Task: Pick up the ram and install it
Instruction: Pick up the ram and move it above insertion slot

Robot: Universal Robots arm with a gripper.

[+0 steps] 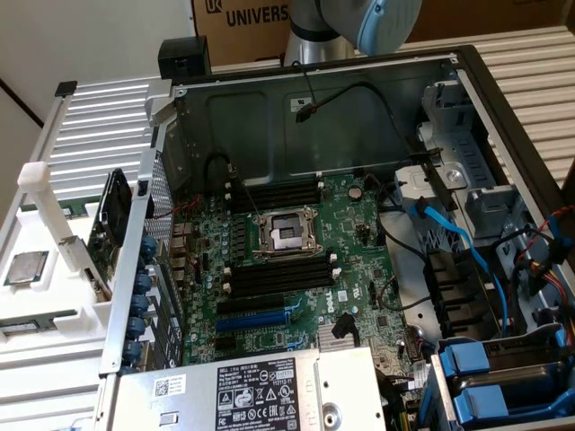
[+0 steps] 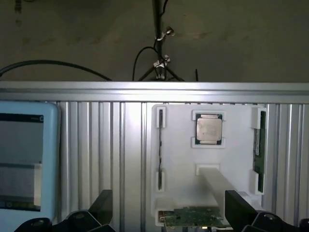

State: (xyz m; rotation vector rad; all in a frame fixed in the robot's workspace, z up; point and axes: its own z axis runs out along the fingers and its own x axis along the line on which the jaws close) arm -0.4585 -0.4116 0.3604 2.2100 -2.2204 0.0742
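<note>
Wide, empty claw (image 2: 170,205) facing the white tray (image 2: 178,145).
The ram (image 2: 259,147) stands edge-on in the tray's side slot, near the processor (image 2: 209,129); a green board (image 2: 193,216), cut off, is perhaps a card.

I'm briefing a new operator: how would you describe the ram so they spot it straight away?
Find the white holder on the ribbed metal table; a square silver processor chip sits in its middle. The ram is the long, thin green stick standing on edge in clips to one side of the chip, far narrower than the wide green board.
</note>
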